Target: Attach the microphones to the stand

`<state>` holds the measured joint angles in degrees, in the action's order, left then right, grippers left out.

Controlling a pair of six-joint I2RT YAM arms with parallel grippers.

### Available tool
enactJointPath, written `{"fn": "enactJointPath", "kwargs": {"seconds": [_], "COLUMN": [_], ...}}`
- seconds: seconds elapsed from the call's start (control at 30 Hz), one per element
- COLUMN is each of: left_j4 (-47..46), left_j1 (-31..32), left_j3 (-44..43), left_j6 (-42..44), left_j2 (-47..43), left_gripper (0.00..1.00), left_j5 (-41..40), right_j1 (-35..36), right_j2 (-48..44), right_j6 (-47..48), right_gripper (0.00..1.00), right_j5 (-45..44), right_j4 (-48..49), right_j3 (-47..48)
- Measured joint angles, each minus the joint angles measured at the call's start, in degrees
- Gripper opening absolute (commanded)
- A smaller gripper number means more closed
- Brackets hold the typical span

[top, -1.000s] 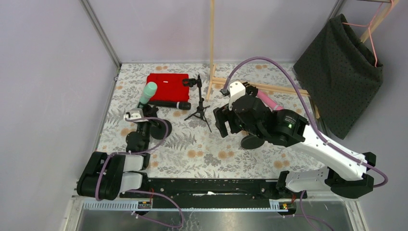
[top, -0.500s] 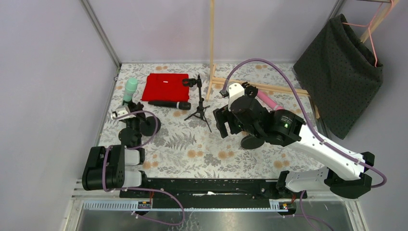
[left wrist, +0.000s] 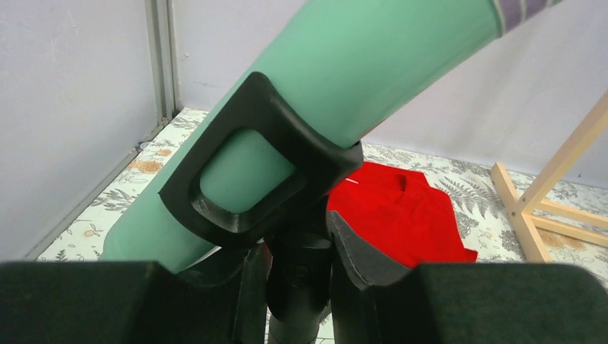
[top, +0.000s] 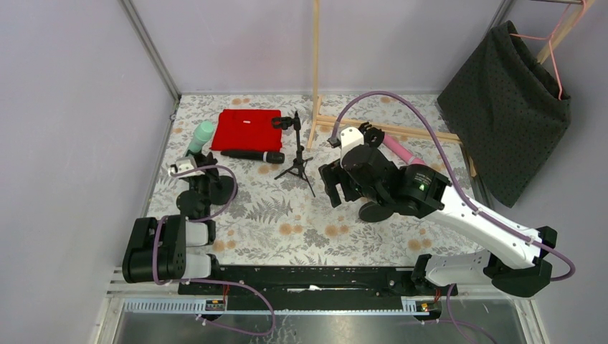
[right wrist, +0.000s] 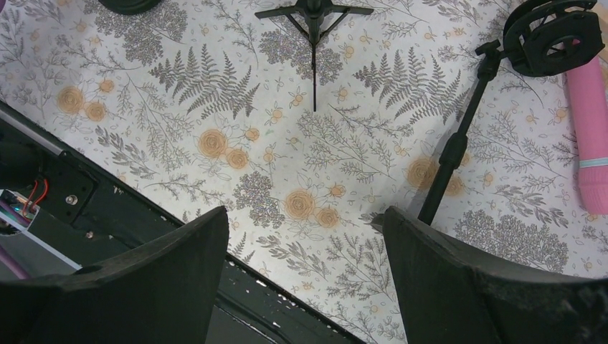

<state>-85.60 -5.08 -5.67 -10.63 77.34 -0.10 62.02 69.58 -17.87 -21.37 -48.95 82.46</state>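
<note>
Floral bench [top: 287, 222] with a little tripod stand [top: 297, 163]. Right of the tripod the right gripper [right wrist: 305, 229] hangs, jaws released. Left of it the left gripper [left wrist: 297, 283] has jaws clenched on a black clip [left wrist: 319, 161] hugging the mint green microphone [left wrist: 373, 50]. Also right: pink microphone [top: 399, 151]; just left: black microphone [top: 252, 155].

Overhead camera looks down; close wrist cameras share its floral table [top: 287, 215].

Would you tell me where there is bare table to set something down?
The widest bare patch is the near-centre table, bordered by the round-based stand, the tripod and the right arm. The far side is crowded: red cloth, black microphone, wooden frame, pink microphone.
</note>
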Motion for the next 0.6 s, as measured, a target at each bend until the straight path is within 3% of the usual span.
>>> {"fn": "enactJointPath", "kwargs": {"seconds": [0.13,0.6], "left_j4": [0.0,0.8], "left_j1": [0.0,-3.1], "left_j3": [0.0,-6.7], "left_j6": [0.7,3.3], "left_j2": [0.0,6.6], "left_gripper": [0.0,0.0], "left_j5": [0.0,-5.4], "right_j1": [-0.3,-3.3], "right_j2": [-0.3,0.1], "right_j6": [0.0,1.2], "right_gripper": [0.85,0.87], "right_j5": [0.0,1.7], "right_j4": [0.0,0.0], "right_j3": [-0.2,-0.3]}}
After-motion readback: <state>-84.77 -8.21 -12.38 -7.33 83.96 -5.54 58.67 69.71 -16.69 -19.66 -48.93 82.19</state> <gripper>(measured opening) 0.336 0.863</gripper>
